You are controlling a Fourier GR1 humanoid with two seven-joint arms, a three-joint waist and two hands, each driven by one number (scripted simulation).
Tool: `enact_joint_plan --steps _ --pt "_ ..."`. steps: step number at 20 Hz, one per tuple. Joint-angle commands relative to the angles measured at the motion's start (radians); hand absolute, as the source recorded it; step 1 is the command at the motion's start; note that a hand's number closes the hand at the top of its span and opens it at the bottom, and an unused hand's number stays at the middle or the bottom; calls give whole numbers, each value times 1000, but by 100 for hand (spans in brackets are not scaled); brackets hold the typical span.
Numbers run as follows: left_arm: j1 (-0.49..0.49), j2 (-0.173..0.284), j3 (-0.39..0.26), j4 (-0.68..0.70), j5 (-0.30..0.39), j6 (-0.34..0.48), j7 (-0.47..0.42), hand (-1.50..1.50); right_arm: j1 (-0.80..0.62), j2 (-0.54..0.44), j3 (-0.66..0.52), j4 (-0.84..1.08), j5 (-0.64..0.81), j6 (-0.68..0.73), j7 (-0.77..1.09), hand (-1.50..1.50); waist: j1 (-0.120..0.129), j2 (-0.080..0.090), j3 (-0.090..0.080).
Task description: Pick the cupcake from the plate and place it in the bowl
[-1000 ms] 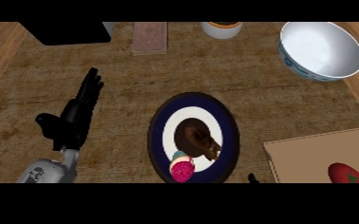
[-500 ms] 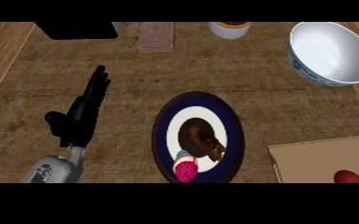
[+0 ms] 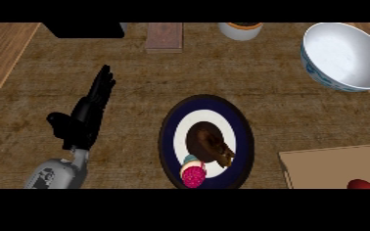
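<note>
At the left of the frame my left hand [image 3: 85, 115] rests over the counter [image 3: 145, 78], fingers straight and together, thumb out to the left, holding nothing. My right hand does not show. Centre-low sits one dark-rimmed plate [image 3: 241, 142] carrying one dark brown item and one pink-topped cupcake [image 3: 194, 174] at its lower edge. At the upper right is one white bowl [image 3: 339, 54], well apart from the plate. One board [image 3: 325, 169] fills the lower right corner. Against half a second ago, everything sits slightly further right and lower in the frame.
</note>
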Motion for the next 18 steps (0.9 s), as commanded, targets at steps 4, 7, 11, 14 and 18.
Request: enact_joint_plan --steps 4,7,11,14,18 --pt "-34 -50 30 86 -35 -24 -10 0 -59 2 -9 89 -63 -10 -136 -150 -2 1 0" --pt "2 -48 16 1 -44 -6 18 0 -81 2 -52 144 -144 99 -259 -150 -1 -2 1" --pt "56 -8 48 -47 -22 -46 6 0 -79 2 2 161 -173 99 -334 -150 2 -4 2" --pt "29 -57 31 21 -57 -33 -13 0 -123 2 -22 153 -195 153 -309 -150 -1 -1 1" --pt "-16 -45 53 29 -60 -57 27 0 -161 2 -41 254 -268 212 -373 -150 -4 0 2"
